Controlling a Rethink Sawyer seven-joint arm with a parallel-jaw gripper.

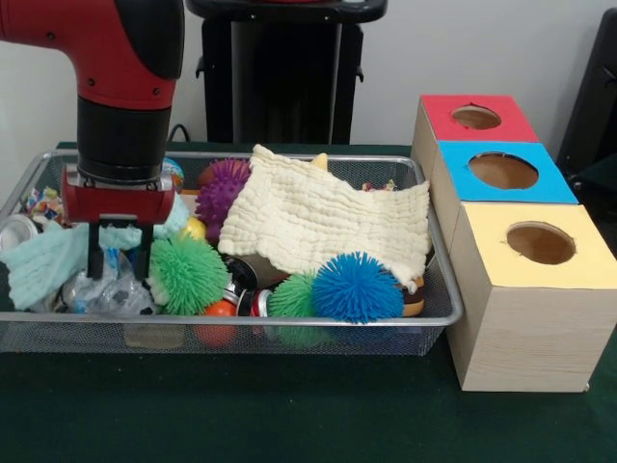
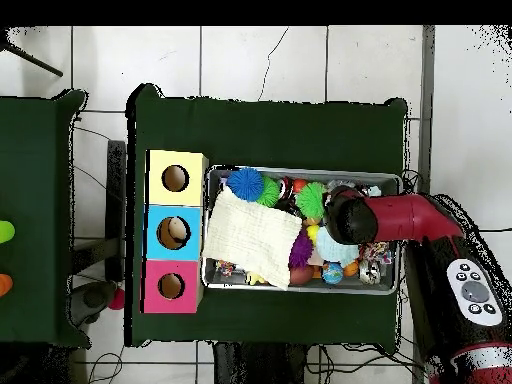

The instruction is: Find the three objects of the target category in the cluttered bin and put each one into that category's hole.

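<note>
The wire-mesh bin (image 1: 451, 307) lies on the green table; it also shows in the overhead view (image 2: 300, 170). My gripper (image 1: 120, 258) reaches down into the bin's left end in the front view. Its two black fingers (image 1: 96, 253) stand apart, open, on either side of a crumpled see-through plastic bottle (image 1: 108, 289) with some blue on it. In the overhead view my arm's wrist (image 2: 347, 215) covers that spot. No other bottle shows clearly. The red-topped box's hole (image 1: 476, 118) is the farthest box at the right; it also shows in the overhead view (image 2: 171, 286).
A cream cloth (image 1: 328, 217) covers much of the bin's right half in the front view. Green (image 1: 188, 273), blue (image 1: 357, 286) and purple (image 1: 224, 188) spiky balls and a pale teal cloth (image 1: 43, 262) lie around the gripper. The blue-topped box (image 1: 503, 171) and the yellow-topped box (image 1: 540, 243) stand beside the bin.
</note>
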